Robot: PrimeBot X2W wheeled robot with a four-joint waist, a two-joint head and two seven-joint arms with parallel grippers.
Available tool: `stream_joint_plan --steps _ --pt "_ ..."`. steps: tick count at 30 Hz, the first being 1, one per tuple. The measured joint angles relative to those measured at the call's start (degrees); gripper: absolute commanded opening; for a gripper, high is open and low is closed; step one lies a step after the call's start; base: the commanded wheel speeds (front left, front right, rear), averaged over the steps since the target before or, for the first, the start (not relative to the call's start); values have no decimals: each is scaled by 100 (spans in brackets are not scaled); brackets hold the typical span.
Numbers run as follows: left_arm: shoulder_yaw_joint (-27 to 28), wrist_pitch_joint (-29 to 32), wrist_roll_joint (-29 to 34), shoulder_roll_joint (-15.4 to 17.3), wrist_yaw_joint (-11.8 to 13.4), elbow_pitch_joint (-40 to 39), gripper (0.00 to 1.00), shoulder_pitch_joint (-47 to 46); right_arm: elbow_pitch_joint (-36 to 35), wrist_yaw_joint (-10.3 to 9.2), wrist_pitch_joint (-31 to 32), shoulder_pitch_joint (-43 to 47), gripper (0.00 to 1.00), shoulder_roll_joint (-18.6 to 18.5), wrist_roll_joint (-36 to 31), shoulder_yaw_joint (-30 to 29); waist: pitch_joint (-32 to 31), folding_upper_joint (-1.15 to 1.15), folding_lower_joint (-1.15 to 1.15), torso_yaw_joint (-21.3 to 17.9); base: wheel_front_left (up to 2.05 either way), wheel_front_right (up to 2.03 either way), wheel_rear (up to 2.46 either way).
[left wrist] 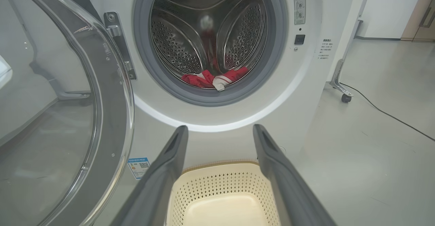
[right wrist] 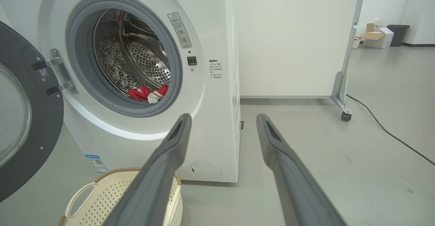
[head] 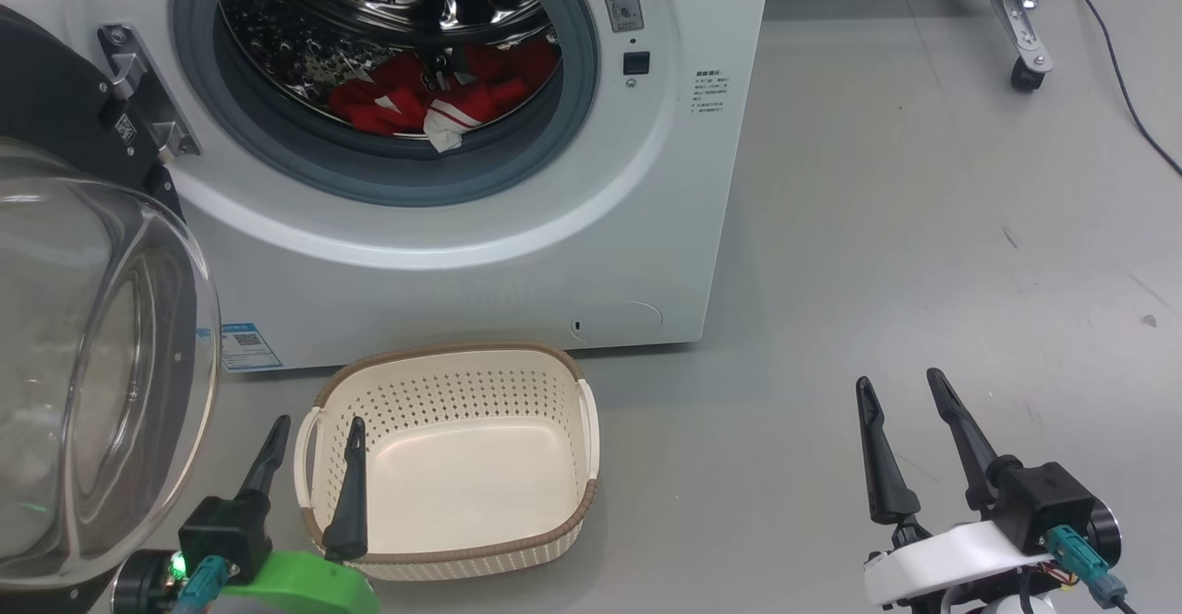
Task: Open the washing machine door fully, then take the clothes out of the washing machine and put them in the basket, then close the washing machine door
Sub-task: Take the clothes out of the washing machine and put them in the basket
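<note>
My left pincer [head: 319, 422] is spread wide and empty by the left edge of the basket [head: 462, 402]. My right pincer [head: 898, 377], also spread and empty, hangs over the floor [head: 923, 226] well to the right. The door [head: 92, 337] stands open at my left. The clothes [head: 434, 97] lie in the drum of the machine [head: 462, 291], and the basket sits just in front of it.

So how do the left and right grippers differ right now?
Mount: left gripper green, right gripper white. Place: in the head view the left gripper overlaps the left edge of the basket, beside the open door; the right gripper is over the floor, right of the washing machine. Shared: both open, empty, fingers pointing towards the machine.
</note>
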Motion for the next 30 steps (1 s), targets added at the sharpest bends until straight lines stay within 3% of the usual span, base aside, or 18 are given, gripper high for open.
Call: stream_joint_plan --steps 30 --pt "-82 -1 18 7 43 -26 100 2 2 8 0 9 100 0 46 -41 -26 0 0 42 90 -90 0"
